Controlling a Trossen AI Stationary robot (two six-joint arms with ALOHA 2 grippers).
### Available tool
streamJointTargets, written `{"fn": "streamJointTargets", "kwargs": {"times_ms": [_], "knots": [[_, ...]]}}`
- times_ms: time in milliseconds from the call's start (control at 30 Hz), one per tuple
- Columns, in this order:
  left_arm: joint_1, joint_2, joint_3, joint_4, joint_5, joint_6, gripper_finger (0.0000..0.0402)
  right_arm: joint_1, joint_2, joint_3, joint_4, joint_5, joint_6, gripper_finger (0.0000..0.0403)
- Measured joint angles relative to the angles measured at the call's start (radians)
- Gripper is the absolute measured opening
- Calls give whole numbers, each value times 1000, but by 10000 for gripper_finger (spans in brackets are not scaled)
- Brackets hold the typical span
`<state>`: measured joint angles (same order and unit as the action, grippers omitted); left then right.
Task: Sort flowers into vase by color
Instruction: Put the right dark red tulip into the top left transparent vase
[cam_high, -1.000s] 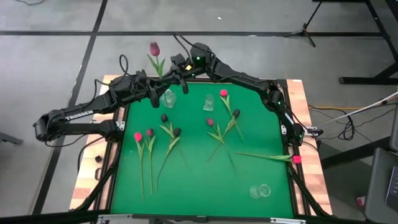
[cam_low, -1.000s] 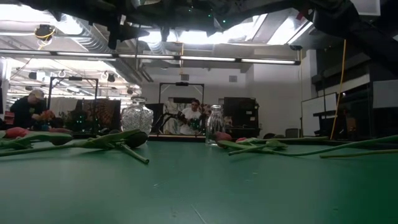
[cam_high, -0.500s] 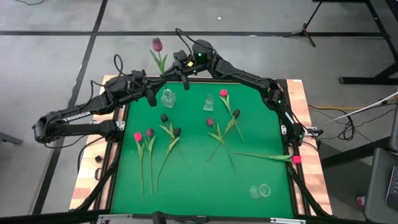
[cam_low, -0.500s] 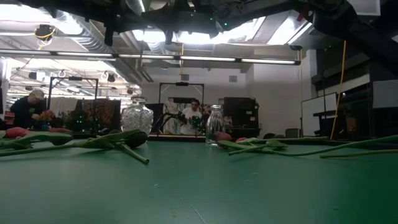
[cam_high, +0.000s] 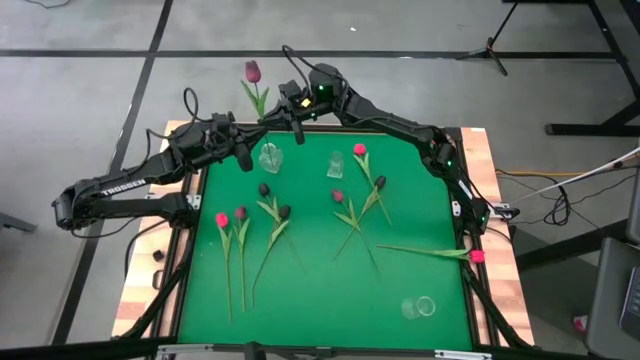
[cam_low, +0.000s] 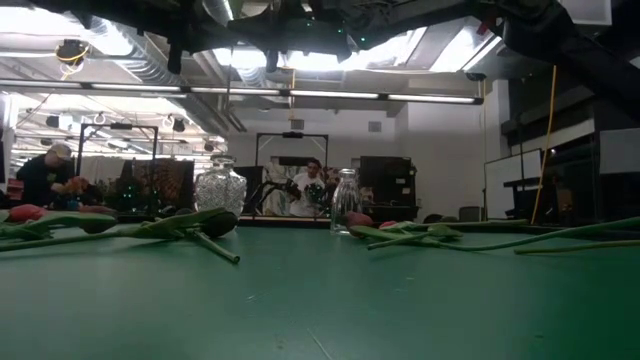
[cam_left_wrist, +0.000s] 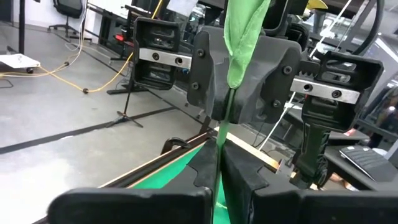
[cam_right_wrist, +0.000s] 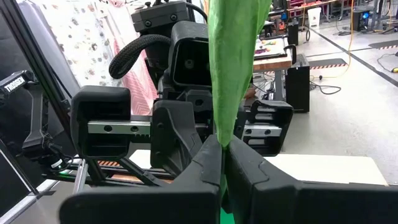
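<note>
Purple flower (cam_high: 251, 72) unmoved, both left claw (cam_high: 249, 131) and right claw (cam_high: 282, 108) clamped on its stem.

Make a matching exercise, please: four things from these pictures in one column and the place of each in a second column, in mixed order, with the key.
Things:
1. purple-headed flower
2. round vase
3. slim vase
4. clear glass

Places:
a. lower right of the green mat in the high view
b. back of the mat, left one of a pair
c. in the air, stem held by the left gripper and the right gripper
d. back of the mat, right one of a pair

Pairs: 1-c, 2-b, 3-d, 4-a
</note>
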<state>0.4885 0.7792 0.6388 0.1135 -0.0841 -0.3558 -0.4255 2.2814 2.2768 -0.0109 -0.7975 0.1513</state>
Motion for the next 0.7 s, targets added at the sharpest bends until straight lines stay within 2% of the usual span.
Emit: {"fn": "streamJointTargets", "kwargs": {"times_ms": [400,567,700], "knots": [[0,0,0,-8,-4,1,5,10,0,0,-5,4,2,7],[0,0,-1,-15,-20,0,2,12,0,0,-27,43,1,7],[0,1,-1,-22,-28,1,2,12,0,0,-41,46,0,18]]}}
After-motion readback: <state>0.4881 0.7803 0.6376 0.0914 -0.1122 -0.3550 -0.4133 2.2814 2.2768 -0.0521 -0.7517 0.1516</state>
